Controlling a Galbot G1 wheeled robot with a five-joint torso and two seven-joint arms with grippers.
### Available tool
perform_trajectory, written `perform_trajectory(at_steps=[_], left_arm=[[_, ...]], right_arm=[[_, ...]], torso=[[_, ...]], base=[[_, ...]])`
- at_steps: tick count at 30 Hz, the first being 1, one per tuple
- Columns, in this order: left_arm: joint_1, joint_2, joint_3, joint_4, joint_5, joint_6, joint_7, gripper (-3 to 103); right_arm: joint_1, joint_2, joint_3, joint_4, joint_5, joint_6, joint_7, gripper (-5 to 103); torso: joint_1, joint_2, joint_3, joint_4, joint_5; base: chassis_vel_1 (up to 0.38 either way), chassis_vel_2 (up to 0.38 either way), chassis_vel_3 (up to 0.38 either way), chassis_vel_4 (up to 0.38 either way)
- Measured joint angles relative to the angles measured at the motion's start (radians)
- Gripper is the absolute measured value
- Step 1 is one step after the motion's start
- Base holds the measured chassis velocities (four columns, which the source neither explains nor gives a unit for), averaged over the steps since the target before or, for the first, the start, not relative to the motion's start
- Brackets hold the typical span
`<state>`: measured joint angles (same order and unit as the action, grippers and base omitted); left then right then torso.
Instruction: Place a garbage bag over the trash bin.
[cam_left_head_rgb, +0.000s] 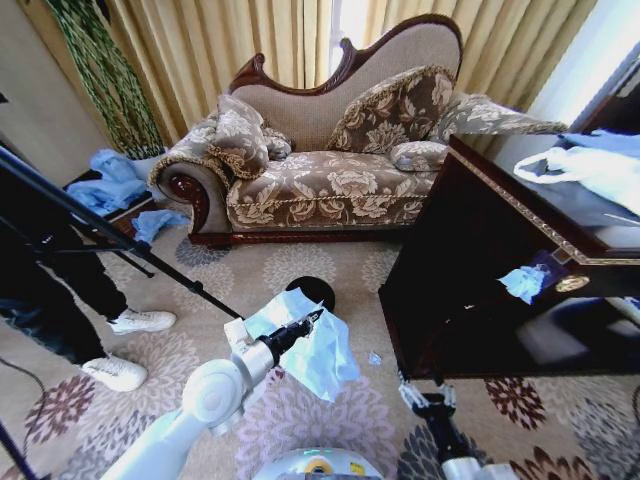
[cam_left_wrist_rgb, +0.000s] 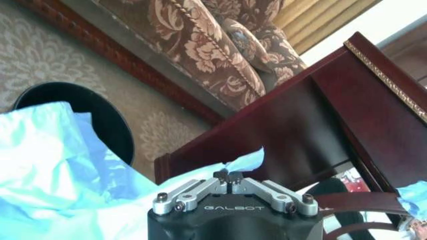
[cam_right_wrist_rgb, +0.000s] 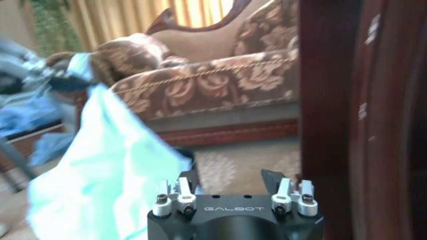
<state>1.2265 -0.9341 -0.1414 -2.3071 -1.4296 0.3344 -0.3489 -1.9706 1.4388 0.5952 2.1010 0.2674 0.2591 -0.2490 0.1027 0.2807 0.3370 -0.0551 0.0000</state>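
Pinched together at their tips, the left gripper's (cam_left_wrist_rgb: 227, 176) fingers hold an edge of the thin, crinkly, translucent light-blue garbage bag (cam_left_head_rgb: 315, 345), raised above the patterned carpet (cam_left_head_rgb: 300, 265) in front of the floral sofa (cam_left_head_rgb: 320, 170). From that grip the bag hangs down in loose, wrinkled folds, its long axis roughly vertical, the bulk drooping toward the floor and spreading slightly to the robot's right. Just behind the bag, partly hidden by it, stands the small glossy black cylindrical trash bin (cam_left_head_rgb: 318, 291), upright on the carpet with its round mouth facing up; the bag is beside and above the rim, not over it. To the right rises a dark wooden cabinet (cam_left_head_rgb: 470, 290). Low beside that cabinet, the right gripper (cam_right_wrist_rgb: 228, 186) holds nothing, fingers spread apart.
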Motion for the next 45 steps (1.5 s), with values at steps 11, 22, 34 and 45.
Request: perform_trajectory(at_steps=[11, 22, 34, 45], left_arm=[[-0.055, -0.01, 0.023, 0.036, -0.004, -0.005, 0.008, 0], [-0.094, -0.006, 0.034, 0.048, -0.028, -0.006, 0.03, 0], [-0.093, 0.007, 0.038, 0.046, -0.032, -0.002, 0.054, 0], [-0.077, 0.009, 0.063, 0.005, -0.022, 0.004, 0.056, 0]], right_arm=[[0.095, -0.004, -0.124, -0.106, -0.08, -0.016, -0.064, 33], [0.268, -0.021, -0.248, -0.157, -0.035, -0.096, 0.087, 3], [0.388, -0.054, -0.348, -0.144, 0.07, -0.169, 0.182, 0], [0.479, -0.098, -0.432, -0.155, 0.169, -0.213, 0.234, 0]], torso=[[0.0, 0.0, 0.0, 0.0001, -0.0001], [0.0, 0.0, 0.0, 0.0002, -0.0001], [0.0, 0.0, 0.0, 0.0, -0.0001], [0.0, 0.0, 0.0, 0.0001, -0.0001]], base=[[0.0, 0.0, 0.0, 0.0], [0.0, 0.0, 0.0, 0.0], [0.0, 0.0, 0.0, 0.0], [0.0, 0.0, 0.0, 0.0]])
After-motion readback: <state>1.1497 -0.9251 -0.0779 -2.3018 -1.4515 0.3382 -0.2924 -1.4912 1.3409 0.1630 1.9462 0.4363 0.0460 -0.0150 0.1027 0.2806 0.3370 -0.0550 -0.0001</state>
